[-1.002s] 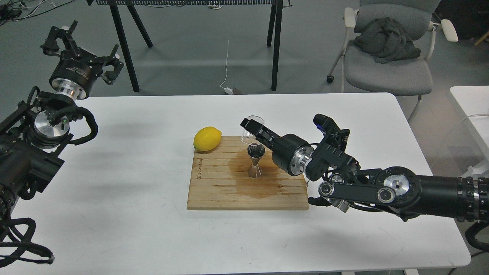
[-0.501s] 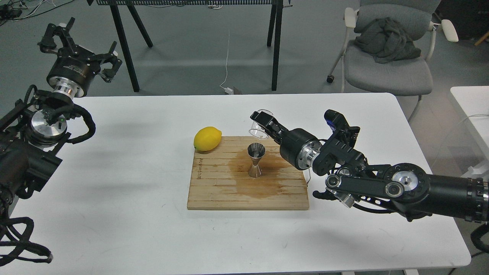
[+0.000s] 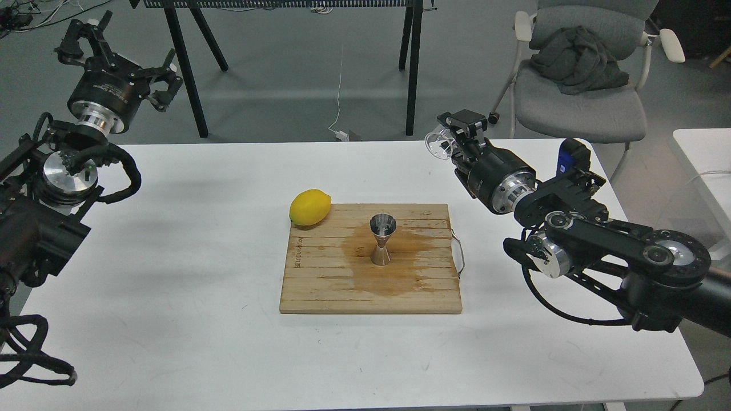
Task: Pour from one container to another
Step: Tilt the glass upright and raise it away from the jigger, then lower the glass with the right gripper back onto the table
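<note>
A shiny steel jigger (image 3: 382, 238) stands upright in the middle of a wooden cutting board (image 3: 320, 285), on a damp brown stain. My right gripper (image 3: 451, 137) is shut on the small clear cup (image 3: 437, 142), holding it tilted on its side in the air over the table's far right part, well up and to the right of the jigger. My left gripper (image 3: 117, 48) hovers open beyond the table's far left corner, holding nothing.
A yellow lemon (image 3: 310, 208) rests on the board's far left corner. A wire handle (image 3: 458, 251) sticks out of the board's right edge. The white table (image 3: 171, 319) has a grey chair (image 3: 577, 85) and black stand legs (image 3: 188, 68) behind it.
My right gripper has lifted the clear cup away from over the jigger, moving up and to the right. The left arm has drifted slightly up and left.
</note>
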Available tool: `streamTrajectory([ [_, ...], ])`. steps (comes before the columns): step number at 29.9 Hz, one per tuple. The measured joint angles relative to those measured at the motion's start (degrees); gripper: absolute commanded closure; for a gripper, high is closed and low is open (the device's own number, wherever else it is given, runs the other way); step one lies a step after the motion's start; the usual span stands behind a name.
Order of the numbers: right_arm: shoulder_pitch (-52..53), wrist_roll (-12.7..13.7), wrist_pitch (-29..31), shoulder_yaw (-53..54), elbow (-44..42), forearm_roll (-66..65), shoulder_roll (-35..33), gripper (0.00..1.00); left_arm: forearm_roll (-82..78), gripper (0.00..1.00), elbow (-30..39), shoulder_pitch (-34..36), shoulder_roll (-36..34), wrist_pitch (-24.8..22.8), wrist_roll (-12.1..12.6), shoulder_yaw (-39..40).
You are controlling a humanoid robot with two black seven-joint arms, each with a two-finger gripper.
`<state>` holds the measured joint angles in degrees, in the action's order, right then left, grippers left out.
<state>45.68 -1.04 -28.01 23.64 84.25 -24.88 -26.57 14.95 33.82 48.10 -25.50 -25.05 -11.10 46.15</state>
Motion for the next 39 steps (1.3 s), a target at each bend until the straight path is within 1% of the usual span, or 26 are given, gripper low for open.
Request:
streamTrajectory([
  [8, -10.09, 0.08, 0.07, 13.66, 1.37, 6.81, -0.08, 0.68, 0.07, 0.00, 0.04, -0.10, 0.15, -0.07, -0.11, 0.08],
  [12, -15.38, 0.10, 2.10, 20.91, 1.97, 9.92, -0.08, 0.68, 0.08, 0.00, 0.27, -0.07, 0.47, -0.02, -0.15, 0.10],
  [14, -18.53, 0.27, 4.84, 25.61, 1.94, 12.41, -0.08, 0.68, 0.08, 0.00, 0.40, -0.03, 0.46, -0.01, -0.16, 0.10],
  [18, -24.94, 1.26, 12.47, 34.09, 1.00, 18.67, -0.07, 0.68, 0.08, 0.00, 0.45, -0.02, 0.16, 0.00, -0.14, 0.10],
  [22, -30.43, 2.07, 17.54, 39.32, -1.21, 23.44, 0.08, 0.68, 0.08, 0.00, 0.46, -0.02, 0.12, -0.08, -0.07, 0.09],
  [25, -33.40, 2.74, 22.23, 41.19, -5.74, 29.51, 0.54, 0.68, 0.04, 0.00, 0.46, -0.02, 0.12, -0.13, -0.07, 0.07],
  [29, -34.62, 3.53, 28.78, 41.47, -14.81, 36.91, 0.90, 0.68, 0.00, 0.00, 0.46, -0.08, 0.13, -0.16, -0.12, 0.00],
  [31, -34.81, 5.04, 32.36, 41.48, -19.63, 41.61, 1.34, 0.68, -0.02, 0.00, 0.46, -0.26, 0.12, -0.20, -0.16, 0.00],
  [34, -34.86, 7.52, 36.05, 41.58, -25.88, 46.71, 3.13, 0.68, -0.08, 0.00, 0.46, -0.35, 0.01, -0.25, -0.16, -0.01],
  [39, -34.28, 10.00, 41.14, 42.27, -36.58, 49.04, 8.91, 0.68, -0.09, 0.00, 0.46, -0.37, 0.17, -0.14, -0.16, -0.03],
])
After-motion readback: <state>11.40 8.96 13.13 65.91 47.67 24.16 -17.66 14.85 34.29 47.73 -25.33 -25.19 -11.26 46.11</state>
